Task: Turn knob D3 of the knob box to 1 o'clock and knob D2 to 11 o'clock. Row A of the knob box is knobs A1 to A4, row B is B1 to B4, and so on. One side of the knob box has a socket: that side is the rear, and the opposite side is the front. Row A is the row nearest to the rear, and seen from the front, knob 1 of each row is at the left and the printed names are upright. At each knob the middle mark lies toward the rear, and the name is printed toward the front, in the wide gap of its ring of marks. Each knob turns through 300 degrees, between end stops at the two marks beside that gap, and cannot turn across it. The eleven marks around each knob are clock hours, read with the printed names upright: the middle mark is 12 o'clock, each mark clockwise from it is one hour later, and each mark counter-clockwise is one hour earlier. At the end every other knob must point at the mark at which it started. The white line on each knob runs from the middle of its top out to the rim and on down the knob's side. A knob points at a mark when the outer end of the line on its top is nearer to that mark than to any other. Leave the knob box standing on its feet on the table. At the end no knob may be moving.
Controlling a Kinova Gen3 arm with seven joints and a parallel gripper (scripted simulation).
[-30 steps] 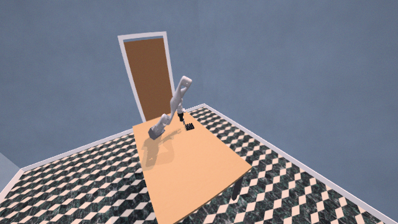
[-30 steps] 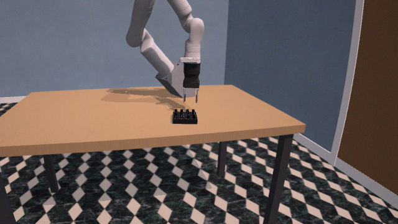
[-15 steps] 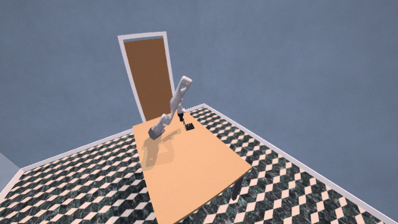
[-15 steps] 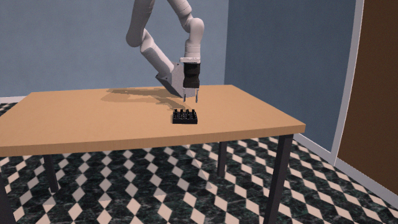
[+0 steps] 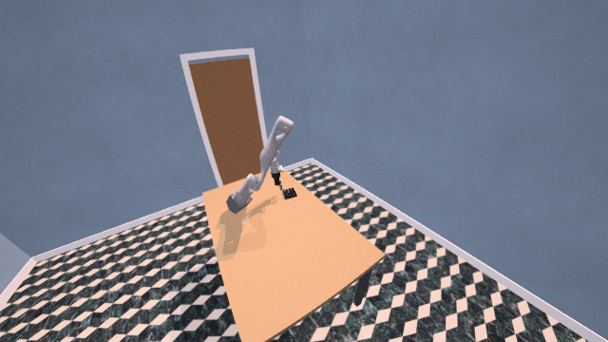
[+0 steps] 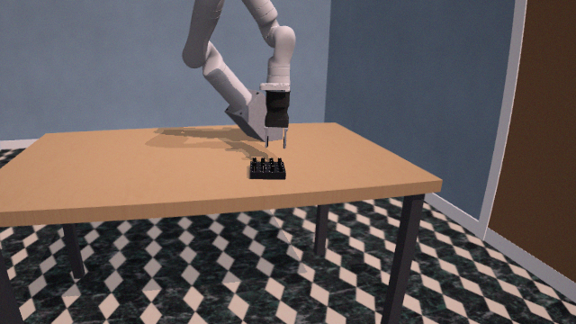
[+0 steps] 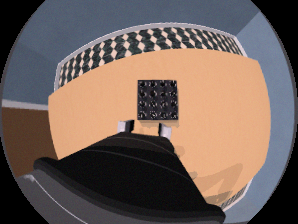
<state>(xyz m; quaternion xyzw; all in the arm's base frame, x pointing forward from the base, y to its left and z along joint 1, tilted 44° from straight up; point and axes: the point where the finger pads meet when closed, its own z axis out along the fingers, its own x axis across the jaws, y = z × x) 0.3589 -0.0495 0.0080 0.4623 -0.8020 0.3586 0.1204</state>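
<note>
The black knob box (image 5: 290, 193) (image 6: 268, 170) (image 7: 157, 100) stands on its feet on the wooden table (image 5: 294, 256) (image 6: 135, 175) (image 7: 220, 96). Its knobs are small dark studs in rows; their white lines are too small to read. My gripper (image 6: 275, 147) (image 5: 279, 185) (image 7: 146, 126) is open and empty. It points straight down and hangs a short way above the table, just short of the box on my base's side. In the wrist view the box lies just beyond my fingertips.
The arm's base (image 5: 236, 199) sits on the table's far end near the brown door (image 5: 228, 119). The arm's grey mount (image 6: 252, 114) stands just behind the gripper. The table edge (image 6: 360, 191) runs close in front of the box.
</note>
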